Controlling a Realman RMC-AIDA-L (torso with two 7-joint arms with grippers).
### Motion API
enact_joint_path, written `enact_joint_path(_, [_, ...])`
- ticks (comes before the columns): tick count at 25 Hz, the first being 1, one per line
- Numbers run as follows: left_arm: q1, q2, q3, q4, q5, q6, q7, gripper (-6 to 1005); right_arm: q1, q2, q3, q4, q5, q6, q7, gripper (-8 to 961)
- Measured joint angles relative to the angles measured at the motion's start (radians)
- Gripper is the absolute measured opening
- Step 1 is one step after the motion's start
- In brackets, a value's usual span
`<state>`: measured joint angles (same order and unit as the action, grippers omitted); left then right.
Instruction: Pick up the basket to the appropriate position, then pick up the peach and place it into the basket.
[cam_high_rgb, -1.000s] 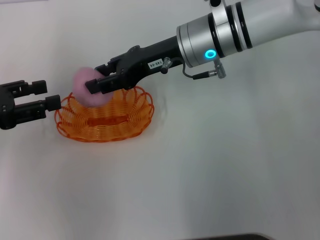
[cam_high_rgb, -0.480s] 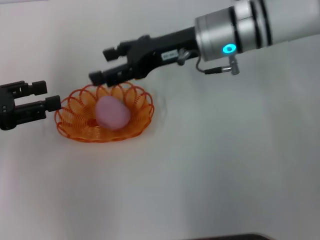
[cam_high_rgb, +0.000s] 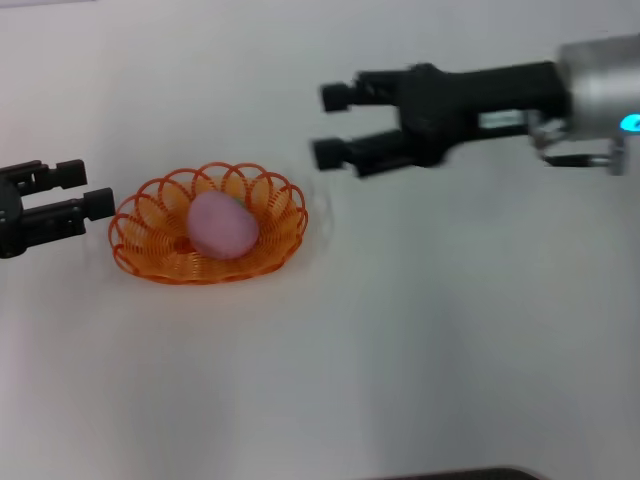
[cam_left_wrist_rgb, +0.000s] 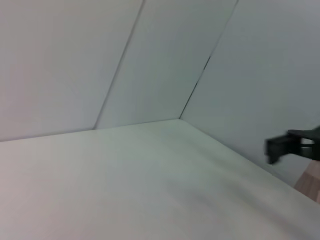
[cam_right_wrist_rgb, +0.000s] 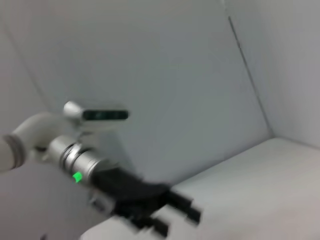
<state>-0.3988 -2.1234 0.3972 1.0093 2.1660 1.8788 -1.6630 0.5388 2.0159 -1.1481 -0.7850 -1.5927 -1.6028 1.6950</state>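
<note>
1. Since half a second ago: right gripper (cam_high_rgb: 328, 125) pulled back from just above the basket's far rim to well right of it, fingers spread and empty; peach released into the basket; basket and left gripper unchanged in place.
2. Peach (cam_high_rgb: 223, 225): resting inside the basket, near its middle, touching the wire floor, free of both grippers.
3. Basket (cam_high_rgb: 290, 217): sitting flat on the white table (cam_high_rgb: 400, 340), rim loops up, enclosing the peach on all sides.
4. Left gripper (cam_high_rgb: 90, 190): at the table's left edge of the head view, fingers parted with nothing between them, tips just beside the basket's left rim, apparently not touching it; peach a little farther right, past that rim.
5. Right gripper: raised above the table, up and to the right of the basket, tips pointing left toward it; peach well apart from it, down and to the left.
6. Left wrist view: bare table and walls, with the right gripper's (cam_left_wrist_rgb: 280, 145) dark fingertip at the far edge.
7. Right wrist view: left gripper (cam_right_wrist_rgb: 180, 216) seen blurred, farther off.
</note>
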Motion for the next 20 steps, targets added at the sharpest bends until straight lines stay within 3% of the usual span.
enact_joint_path(4, [-0.003,0.002,0.000,0.000,0.000,-0.004,0.000,677,-0.028,-0.061,0.044,-0.003,-0.037,-0.141,0.020,950])
enact_joint_path(8, [-0.003,0.003,0.000,0.000,0.000,-0.013,-0.001,677,-0.037,-0.081,0.141,-0.007,-0.166,-0.193,0.045,948])
enact_joint_path(14, [-0.003,0.002,0.000,0.000,0.000,-0.016,-0.003,677,-0.031,-0.064,0.261,-0.009,-0.358,-0.177,0.034,944])
enact_joint_path(20, [-0.001,0.003,0.000,0.002,0.007,-0.017,-0.005,677,-0.032,-0.039,0.295,-0.032,-0.398,-0.146,0.033,941])
